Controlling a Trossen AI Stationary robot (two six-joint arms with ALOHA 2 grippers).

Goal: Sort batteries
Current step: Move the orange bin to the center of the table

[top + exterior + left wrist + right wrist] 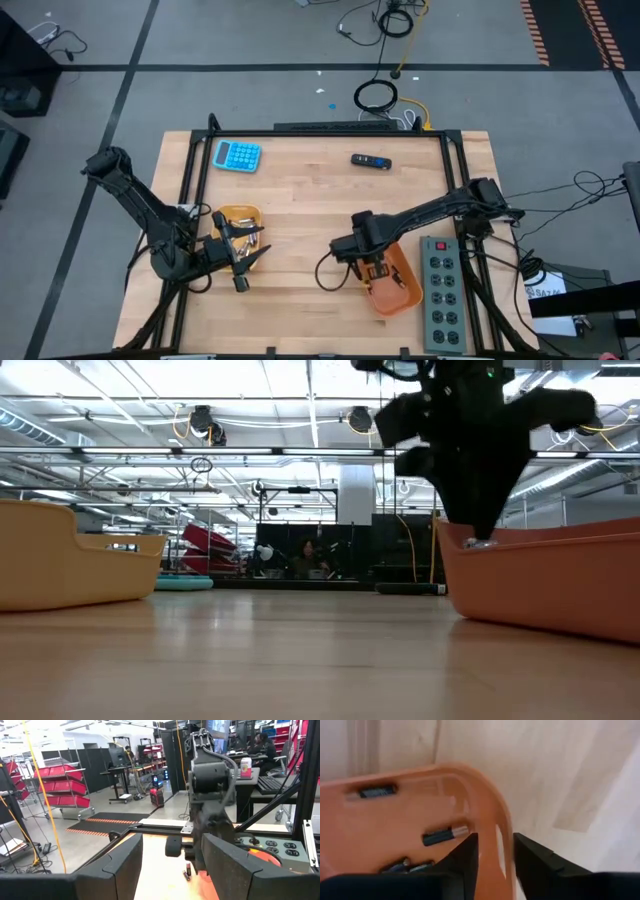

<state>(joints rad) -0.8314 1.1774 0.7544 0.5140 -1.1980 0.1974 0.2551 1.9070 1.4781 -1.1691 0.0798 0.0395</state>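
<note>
1. The right end effector (494,855) hangs over the near rim of the orange tray (380,827), its two dark fingers (535,862) parted with a narrow gap straddling the tray's edge; the tray's rim shows between them.
2. Inside the orange tray, seen from the right wrist, lie several batteries (445,835): one dark cell with a pale end just beside the fingers, another by the far wall, and two more at the tray's low corner.
3. From above, the right end effector (375,265) sits at the upper end of the orange tray (400,290), which rests on the worktop (300,210) just beside a grey power strip (443,295).
4. The left end effector (250,258) hovers at the lower edge of the yellow tray (240,225) on the worktop's left side, its fingers (120,865) spread apart and holding nothing.
5. More batteries (245,232) lie in the yellow tray, partly hidden by the left arm.
6. Farther back on the worktop sit a blue calculator (237,156) and a black-and-blue oblong device (371,161), well apart from both trays.
7. At table height, the right arm's dark bulk dips into the orange tray (540,575), with the yellow tray (70,560) at the opposite side.
</note>
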